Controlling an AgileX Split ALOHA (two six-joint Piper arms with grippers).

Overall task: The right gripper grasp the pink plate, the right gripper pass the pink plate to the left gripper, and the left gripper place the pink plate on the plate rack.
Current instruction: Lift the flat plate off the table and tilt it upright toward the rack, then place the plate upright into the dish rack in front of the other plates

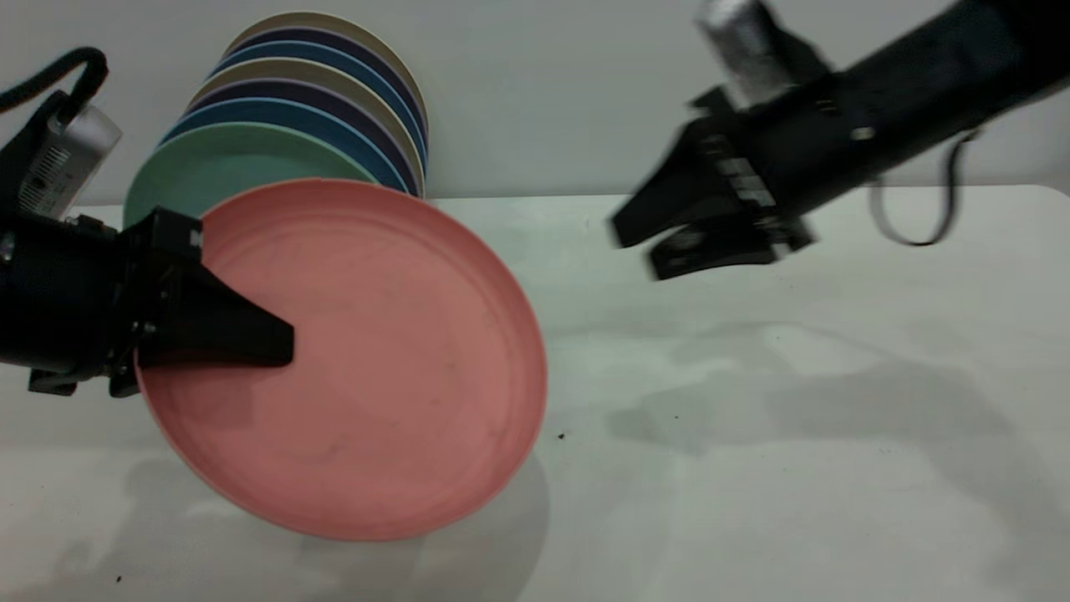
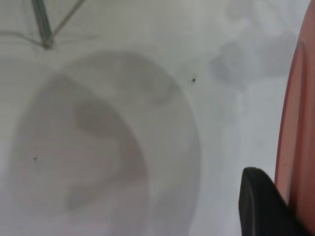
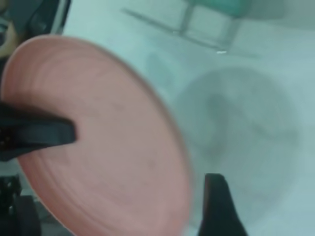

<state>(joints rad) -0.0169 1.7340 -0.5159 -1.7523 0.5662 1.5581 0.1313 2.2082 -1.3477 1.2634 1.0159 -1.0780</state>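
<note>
The pink plate (image 1: 376,359) hangs tilted above the table at the left, its face towards the exterior camera. My left gripper (image 1: 280,343) is shut on the plate's left rim, with one black finger across the plate's face and the other hidden behind it. The left wrist view shows the plate edge-on (image 2: 295,123) beside one finger (image 2: 261,206). My right gripper (image 1: 637,251) is open and empty, in the air at the upper right, apart from the plate. Its wrist view shows the pink plate (image 3: 98,137). The plate rack is hidden in the exterior view; its wires (image 3: 197,24) show in the right wrist view.
Several plates stand upright in a row behind the pink one, with a green plate (image 1: 217,167) in front and blue plates (image 1: 334,92) and beige ones behind. The white table (image 1: 752,418) extends to the right. A rack wire (image 2: 44,24) shows in the left wrist view.
</note>
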